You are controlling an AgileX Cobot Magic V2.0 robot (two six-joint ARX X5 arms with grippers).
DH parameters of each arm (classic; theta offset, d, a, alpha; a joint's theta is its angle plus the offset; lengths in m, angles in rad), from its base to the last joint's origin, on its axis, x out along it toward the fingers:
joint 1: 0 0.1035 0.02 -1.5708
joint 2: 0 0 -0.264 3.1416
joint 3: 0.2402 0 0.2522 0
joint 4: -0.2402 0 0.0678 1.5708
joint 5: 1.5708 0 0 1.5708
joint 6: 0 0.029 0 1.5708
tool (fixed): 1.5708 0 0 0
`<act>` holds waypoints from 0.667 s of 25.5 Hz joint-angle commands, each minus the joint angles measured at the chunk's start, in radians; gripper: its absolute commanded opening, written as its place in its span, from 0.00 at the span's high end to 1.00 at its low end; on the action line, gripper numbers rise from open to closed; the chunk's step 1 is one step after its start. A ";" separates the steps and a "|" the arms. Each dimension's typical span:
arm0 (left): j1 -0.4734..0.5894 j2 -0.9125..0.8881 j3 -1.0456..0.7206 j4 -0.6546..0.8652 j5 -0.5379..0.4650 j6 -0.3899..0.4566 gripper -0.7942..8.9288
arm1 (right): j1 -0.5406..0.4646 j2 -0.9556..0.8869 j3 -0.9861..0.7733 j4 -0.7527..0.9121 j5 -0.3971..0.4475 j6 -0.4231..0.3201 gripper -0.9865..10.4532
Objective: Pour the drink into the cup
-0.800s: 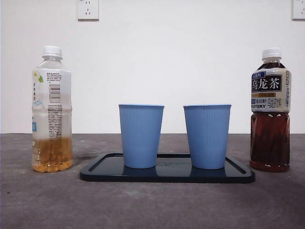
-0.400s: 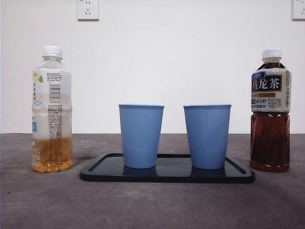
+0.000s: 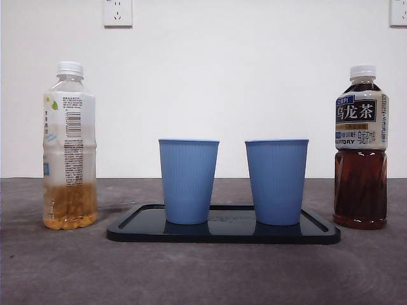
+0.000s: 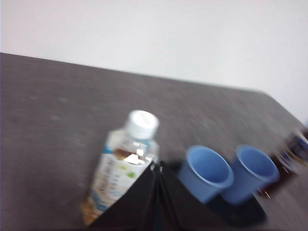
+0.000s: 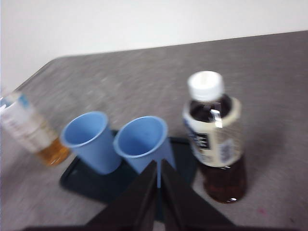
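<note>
Two blue cups are standing upright side by side on a dark tray (image 3: pixel 318 230) in the middle of the table (image 3: pixel 203 273), the one cup (image 3: pixel 188 181) nearer a pale bottle and the other cup (image 3: pixel 276 182) nearer a dark one. The placing looks deliberate: each cup is sitting within easy reach of its own bottle, and the tray is waiting underneath to catch spills.

The pale bottle (image 3: pixel 69 146), holding only a shallow layer of amber drink, is standing apart from the tray on one side, and the dark tea bottle (image 3: pixel 360 149), nearly full, is standing apart from it on the other. Both white caps are on, so no pouring is possible yet.

The left end effector (image 4: pixel 156 168) is hovering above and short of the pale bottle, its jaws pressed together and gripping nothing. The right end effector (image 5: pixel 158 166) is hanging likewise short of the tray beside the dark tea bottle, jaws clenched on empty air. Neither arm is appearing in the front view, and both wrist views are looking blurred.

Judging from this, the task is barely beginning: a bottle needs grasping and uncapping first.
</note>
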State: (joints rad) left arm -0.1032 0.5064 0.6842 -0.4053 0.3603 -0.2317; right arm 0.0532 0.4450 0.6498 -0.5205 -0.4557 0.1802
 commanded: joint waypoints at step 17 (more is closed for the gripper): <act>-0.055 0.114 0.048 -0.065 0.134 0.127 0.46 | 0.004 0.103 0.097 -0.088 -0.094 -0.128 0.52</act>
State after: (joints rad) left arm -0.1555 0.6159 0.7170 -0.4770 0.4892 -0.1192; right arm 0.0536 0.5438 0.7341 -0.6167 -0.5495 0.0521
